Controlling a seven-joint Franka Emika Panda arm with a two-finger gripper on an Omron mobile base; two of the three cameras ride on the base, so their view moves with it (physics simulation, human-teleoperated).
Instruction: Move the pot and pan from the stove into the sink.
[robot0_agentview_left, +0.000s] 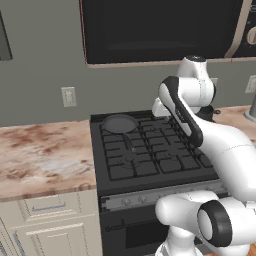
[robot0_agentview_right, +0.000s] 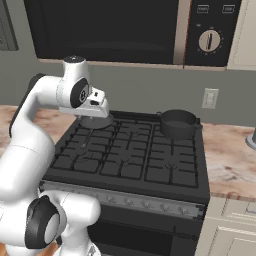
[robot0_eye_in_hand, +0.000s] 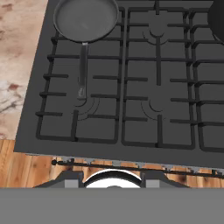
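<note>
Pan (robot0_eye_in_hand: 86, 19) on stove (robot0_eye_in_hand: 131, 87) rear-left corner grate, handle toward front edge, pot (robot0_agentview_right: 177, 123) on rear-right corner grate, gripper (robot0_agentview_right: 96, 119) raised above stove, apart from both, jaws state cannot be told.

White arm, dark joints

Glossy rounded white arm (robot0_agentview_left: 220, 145) segments – black bands and round black caps at the joints.

Even, diffuse rendered light; soft shadows only; no glare; stove (robot0_agentview_left: 150, 150) grates sharp; slight pixel softness throughout.
</note>
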